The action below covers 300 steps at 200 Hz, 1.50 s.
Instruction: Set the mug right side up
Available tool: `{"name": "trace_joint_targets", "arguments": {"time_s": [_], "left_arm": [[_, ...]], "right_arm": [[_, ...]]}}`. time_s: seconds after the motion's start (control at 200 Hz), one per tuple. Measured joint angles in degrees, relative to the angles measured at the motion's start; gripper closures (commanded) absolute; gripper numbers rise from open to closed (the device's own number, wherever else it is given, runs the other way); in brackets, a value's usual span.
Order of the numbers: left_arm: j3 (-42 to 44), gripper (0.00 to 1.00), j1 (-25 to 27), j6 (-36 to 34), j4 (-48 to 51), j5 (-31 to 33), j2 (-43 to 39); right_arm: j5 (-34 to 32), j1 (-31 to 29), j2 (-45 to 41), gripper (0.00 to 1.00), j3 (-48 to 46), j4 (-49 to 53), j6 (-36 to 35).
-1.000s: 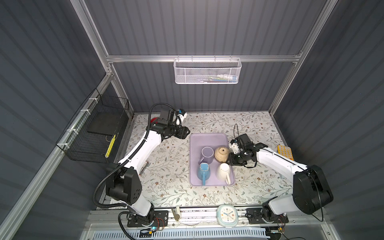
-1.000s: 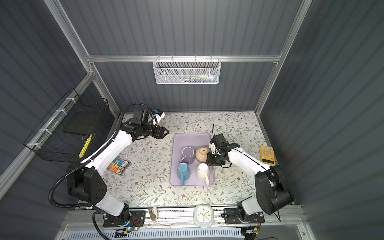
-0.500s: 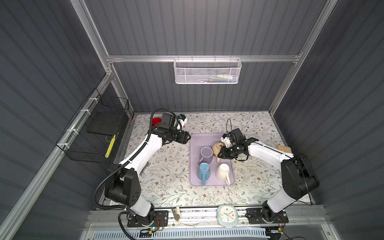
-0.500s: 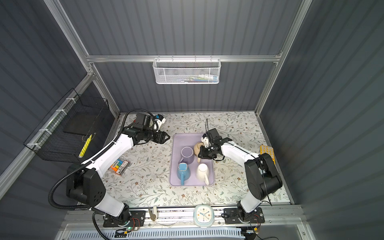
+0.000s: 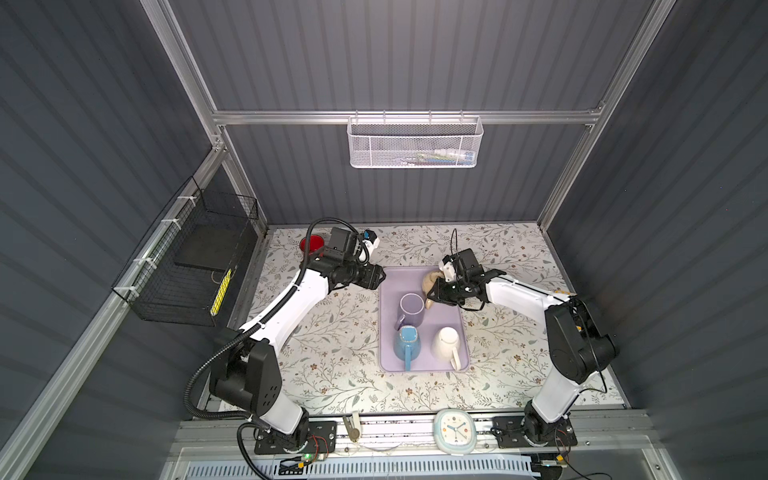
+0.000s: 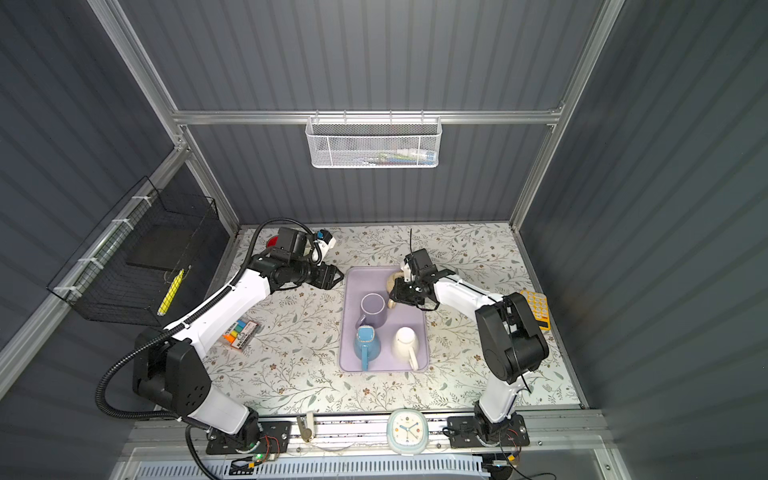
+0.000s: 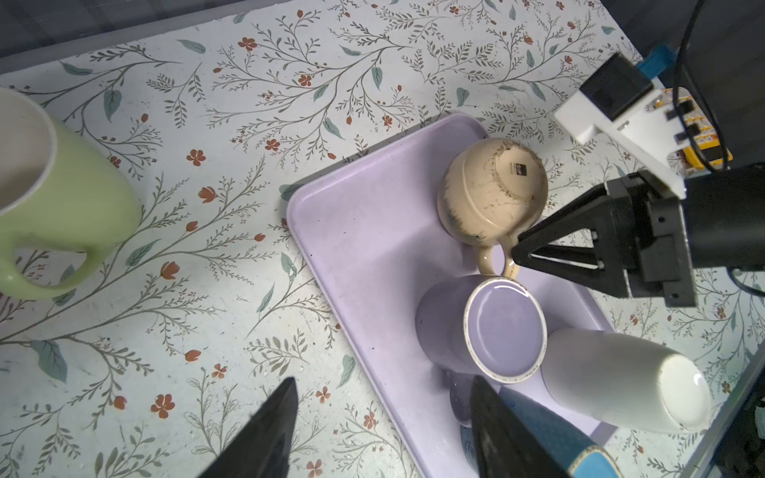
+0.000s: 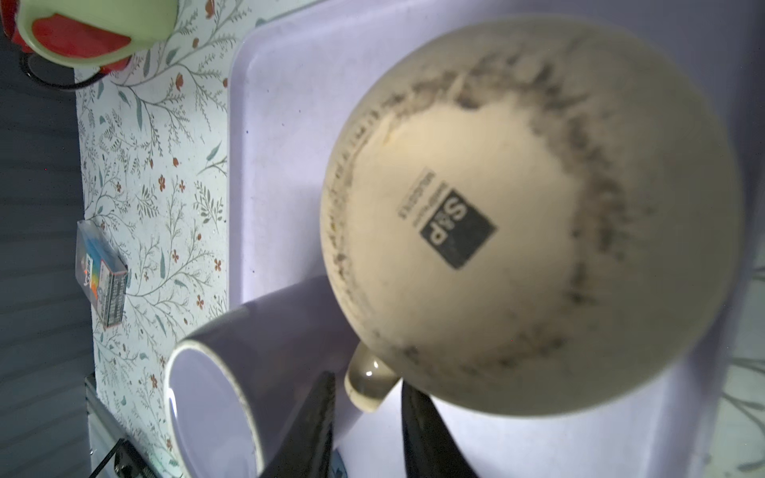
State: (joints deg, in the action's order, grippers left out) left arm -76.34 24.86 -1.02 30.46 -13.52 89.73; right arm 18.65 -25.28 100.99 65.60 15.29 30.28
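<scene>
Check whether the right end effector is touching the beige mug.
Touching. The right wrist view shows the right end effector straddling the beige mug at its handle, one finger against it.

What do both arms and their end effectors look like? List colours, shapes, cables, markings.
Left arm and right arm: white shells, black joints and bases. A corrugated black hose loops along the left arm; thin black wires trail off the right. Left end effector and right end effector: black tapered fingers, the right's with triangular cut-outs. No markings are legible.
</scene>
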Motion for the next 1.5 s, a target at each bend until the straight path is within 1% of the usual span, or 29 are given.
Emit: {"name": "trace_joint_targets", "arguments": {"time_s": [0.14, 0.29, 0.515, 0.755, 0.825, 0.95, 1.121, 1.271, 1.386, 1.501], "left_arm": [[-0.9, 0.34, 2.2, -0.2, 0.4, 0.7, 0.4], [-1.7, 0.34, 4.4, -0.5, 0.2, 0.9, 2.1], [-2.2, 0.34, 6.2, -1.2, -0.5, 0.9, 6.9], [-2.4, 0.34, 6.3, -2.0, -3.7, 0.9, 10.1], [-3.8, 0.34, 6.3, -2.4, -4.1, 0.8, 12.1], [-7.5, 0.34, 6.3, -3.6, -5.8, 0.0, 16.0], [-12.1, 0.33, 7.0, -5.7, -7.1, -0.7, 20.5], [-15.6, 0.33, 8.2, -8.3, -7.4, -2.0, 24.1], [-19.2, 0.33, 8.7, -10.3, -6.9, -2.2, 27.4], [-20.1, 0.33, 9.2, -12.1, -6.6, -2.2, 29.3]], "right_arm": [[-0.8, 0.0, 2.1, 0.66, 2.4, -1.6, 0.3], [-0.9, 0.0, 3.7, 0.65, 3.0, -3.1, 0.8], [-0.3, 0.1, 5.6, 0.64, 4.1, -5.4, 1.8], [4.5, 2.1, 7.4, 0.64, 4.6, -10.3, 4.5], [5.8, 3.0, 7.1, 0.63, 4.5, -11.6, 5.0], [8.1, 4.9, 3.9, 0.6, 2.3, -12.8, 5.3], [10.6, 6.9, -4.2, 0.57, -1.3, -12.2, 3.7], [10.5, 7.6, -10.2, 0.56, -3.1, -10.1, 0.9], [10.0, 8.8, -13.0, 0.56, -4.7, -8.0, -0.8], [9.0, 10.8, -15.2, 0.55, -6.8, -6.4, -2.0]]}}
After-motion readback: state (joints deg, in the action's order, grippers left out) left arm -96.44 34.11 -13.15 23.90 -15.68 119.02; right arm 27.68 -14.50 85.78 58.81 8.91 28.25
